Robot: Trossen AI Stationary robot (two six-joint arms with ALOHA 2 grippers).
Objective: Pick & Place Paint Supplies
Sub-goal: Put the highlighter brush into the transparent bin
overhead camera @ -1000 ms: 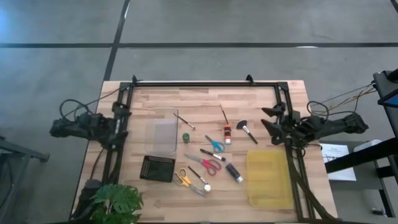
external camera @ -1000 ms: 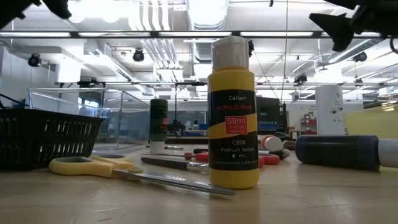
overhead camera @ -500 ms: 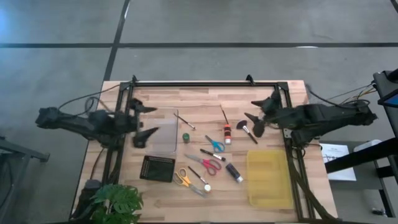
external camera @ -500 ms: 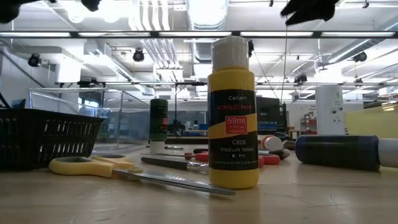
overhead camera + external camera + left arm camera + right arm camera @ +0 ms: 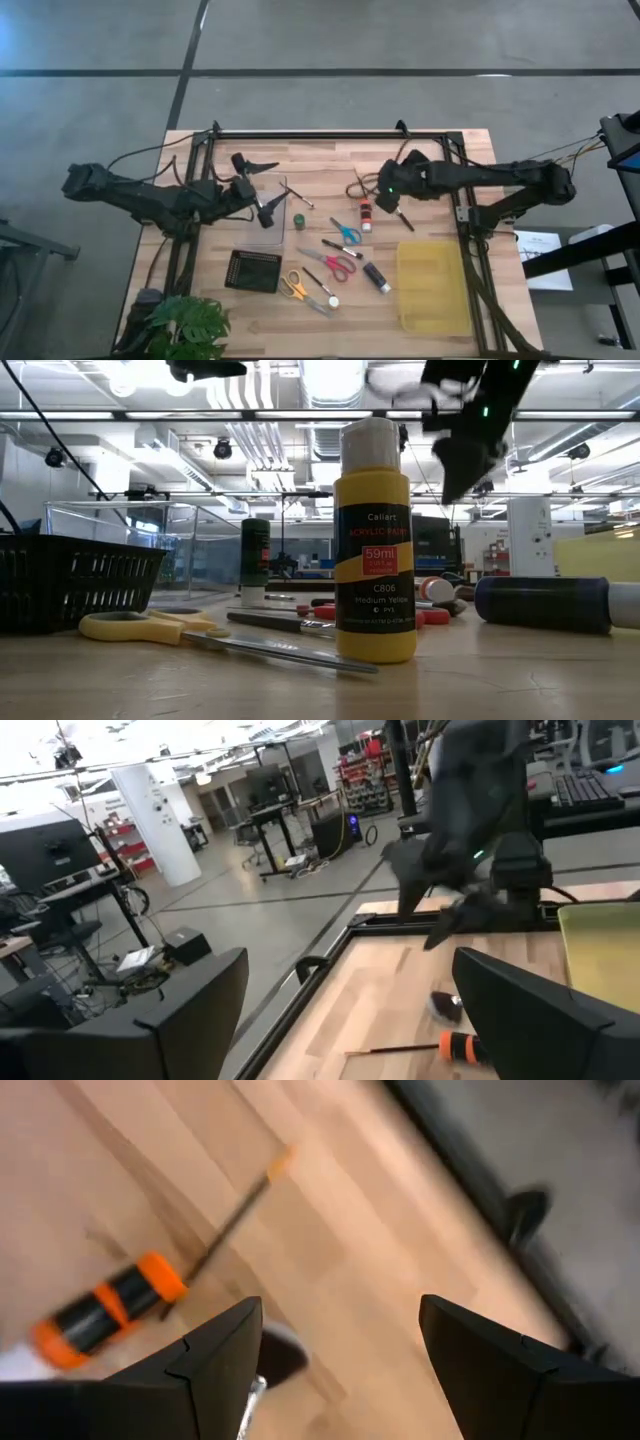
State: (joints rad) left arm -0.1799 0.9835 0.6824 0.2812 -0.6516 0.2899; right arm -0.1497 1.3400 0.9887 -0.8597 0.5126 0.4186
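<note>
Orange paint pot (image 5: 108,1304) beneath right tool (image 5: 340,1355)

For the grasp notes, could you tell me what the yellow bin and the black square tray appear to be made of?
The yellow bin looks like translucent plastic: the wood grain shows faintly through its floor. The black square tray looks like matte plastic mesh, judging by its gridded walls in the low view.
</note>
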